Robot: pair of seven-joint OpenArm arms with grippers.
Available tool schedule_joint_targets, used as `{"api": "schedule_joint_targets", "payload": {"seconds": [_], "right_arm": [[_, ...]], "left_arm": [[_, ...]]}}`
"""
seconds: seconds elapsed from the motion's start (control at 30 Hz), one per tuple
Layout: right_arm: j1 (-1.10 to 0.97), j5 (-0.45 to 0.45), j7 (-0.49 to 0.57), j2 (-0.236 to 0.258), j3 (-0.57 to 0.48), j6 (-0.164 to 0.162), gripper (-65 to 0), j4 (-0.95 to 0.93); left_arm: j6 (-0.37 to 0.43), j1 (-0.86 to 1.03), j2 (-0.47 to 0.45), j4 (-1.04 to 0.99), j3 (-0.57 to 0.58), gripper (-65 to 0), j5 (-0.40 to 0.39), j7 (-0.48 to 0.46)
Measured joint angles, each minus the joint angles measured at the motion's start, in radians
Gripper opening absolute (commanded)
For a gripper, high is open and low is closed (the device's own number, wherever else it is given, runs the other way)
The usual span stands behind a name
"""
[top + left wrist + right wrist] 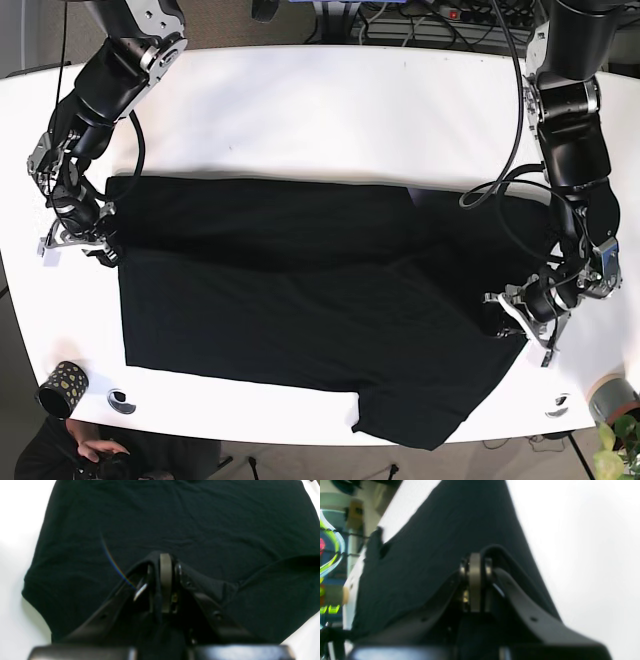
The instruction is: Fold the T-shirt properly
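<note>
Left wrist view: the left claw [165, 580] is pinched closed on a ridge of the black T-shirt [175, 525], cloth tenting up over the fingertips; the rest of the shirt lies flat and lightly wrinkled on the white tabletop [15, 517], with a lapped flap of fabric at the lower right of the frame. Right wrist view: the right claw [475, 580] is likewise clamped on a hem of the T-shirt [440, 542], a loop of cloth curling over the pads, fabric running away taut toward the far edge; bare tabletop [582, 542] to one side. Base view: the T-shirt [300, 290] is spread wide across the tabletop [330, 110], the right claw [78, 238] holding one end near the frame's left, the left claw [515, 315] holding the opposite side low at the frame's right, well apart. A small patterned cup [60, 388] stands near the front corner. Judgement: this looks like the laying down of the spread shirt. To do it well, both arms should come down together and evenly, keeping the held edge straight, move at matched speed, and lay the cloth down flat before letting go; uneven pull risks a skewed crease or bunching at the sleeve.
</note>
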Motion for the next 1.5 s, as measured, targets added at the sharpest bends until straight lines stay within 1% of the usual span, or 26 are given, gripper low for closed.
{"api": "schedule_joint_targets", "payload": {"seconds": [0.07, 0.1, 0.13, 0.2, 0.23, 0.27, 0.33, 0.37, 0.43, 0.53, 0.63, 0.73, 0.83, 0.87, 0.93, 0.97, 1.0, 1.07, 1.1, 1.23, 1.33, 1.4, 1.47, 1.5], "right_arm": [[0.003, -0.018, 0.017, 0.000, 0.000, 0.000, -47.6, -0.011], [0.009, -0.025, 0.021, 0.000, 0.001, -0.002, -37.4, -0.019], [0.015, -0.044, 0.020, 0.002, 0.002, -0.006, -30.1, -0.023], [0.022, -0.056, 0.021, 0.002, 0.002, -0.006, -18.1, -0.024], [0.026, -0.058, 0.022, 0.002, 0.002, -0.005, -10.6, -0.022], [0.029, -0.063, 0.026, 0.002, 0.001, -0.003, -5.9, -0.015], [0.029, -0.069, 0.021, 0.003, 0.000, -0.003, -0.6, 0.000], [0.024, -0.069, 0.020, 0.005, 0.000, -0.003, -0.2, 0.010], [0.008, -0.069, 0.020, 0.014, 0.000, -0.003, -0.2, 0.038], [-0.027, -0.070, 0.023, 0.024, 0.001, -0.005, -0.2, 0.087], [-0.079, -0.070, 0.024, 0.024, 0.000, -0.003, -0.2, 0.127], [-0.135, -0.069, 0.022, 0.021, -0.013, -0.003, -0.2, 0.156], [-0.207, -0.081, 0.022, 0.035, -0.087, -0.006, -0.3, 0.177], [-0.231, -0.079, 0.019, 0.038, -0.113, -0.003, -0.8, 0.187], [-0.267, -0.068, 0.023, 0.038, -0.149, -0.001, -4.0, 0.206], [-0.280, -0.067, 0.031, 0.037, -0.156, 0.002, -6.7, 0.210], [-0.295, -0.065, 0.044, 0.038, -0.156, 0.010, -7.9, 0.212], [-0.314, -0.071, 0.066, 0.042, -0.156, 0.000, -10.5, 0.212], [-0.328, -0.075, 0.069, 0.048, -0.153, -0.004, -10.8, 0.212], [-0.340, -0.182, 0.077, 0.054, -0.150, -0.003, -11.1, 0.212], [-0.335, -0.194, 0.090, 0.049, -0.152, 0.010, -11.7, 0.212], [-0.333, -0.195, 0.094, 0.046, -0.156, 0.017, -12.0, 0.213], [-0.333, -0.205, 0.095, 0.040, -0.177, 0.014, -15.5, 0.213], [-0.335, -0.208, 0.095, 0.037, -0.185, 0.010, -19.3, 0.213]], "left_arm": [[0.004, -0.005, 0.000, 0.000, 0.000, -39.0, 0.001, -0.001], [0.017, -0.007, 0.001, 0.000, 0.000, -31.4, 0.002, -0.002], [0.037, -0.008, 0.002, 0.000, 0.000, -25.8, 0.009, -0.008], [0.096, -0.008, 0.005, 0.002, 0.001, -18.5, 0.018, -0.022], [0.122, -0.010, 0.005, 0.002, 0.001, -15.4, 0.021, -0.027], [0.128, -0.010, 0.003, 0.002, 0.001, -15.1, 0.026, -0.034], [0.127, -0.013, 0.000, 0.002, 0.001, -16.0, 0.026, -0.048], [0.123, -0.016, 0.001, 0.002, 0.001, -16.0, 0.025, -0.053], [0.083, -0.021, 0.000, 0.011, 0.001, -15.8, 0.026, -0.052], [0.026, -0.007, 0.000, 0.083, 0.002, -15.7, 0.026, -0.052], [0.021, 0.028, -0.003, 0.158, 0.008, -15.7, 0.021, -0.070], [0.011, 0.104, -0.031, 0.228, 0.027, -15.8, 0.015, -0.074], [0.017, 0.209, -0.070, 0.296, 0.058, -15.8, 0.036, -0.099], [0.016, 0.248, -0.084, 0.321, 0.064, -16.0, 0.034, -0.132], [0.016, 0.316, -0.108, 0.370, 0.074, -18.2, 0.028, -0.218], [0.015, 0.343, -0.119, 0.387, 0.074, -20.1, 0.026, -0.250], [0.013, 0.373, -0.132, 0.401, 0.073, -21.4, 0.021, -0.278], [0.013, 0.407, -0.150, 0.407, 0.073, -24.3, 0.025, -0.315], [0.014, 0.430, -0.159, 0.407, 0.071, -25.1, 0.026, -0.319], [0.014, 0.483, -0.185, 0.407, 0.069, -25.4, 0.027, -0.333], [0.014, 0.502, -0.195, 0.407, 0.061, -25.4, 0.027, -0.336], [0.014, 0.510, -0.192, 0.407, 0.035, -25.4, 0.026, -0.337], [0.014, 0.522, -0.190, 0.407, -0.006, -25.4, 0.026, -0.337], [0.014, 0.525, -0.189, 0.406, -0.021, -25.3, 0.026, -0.337]]}}
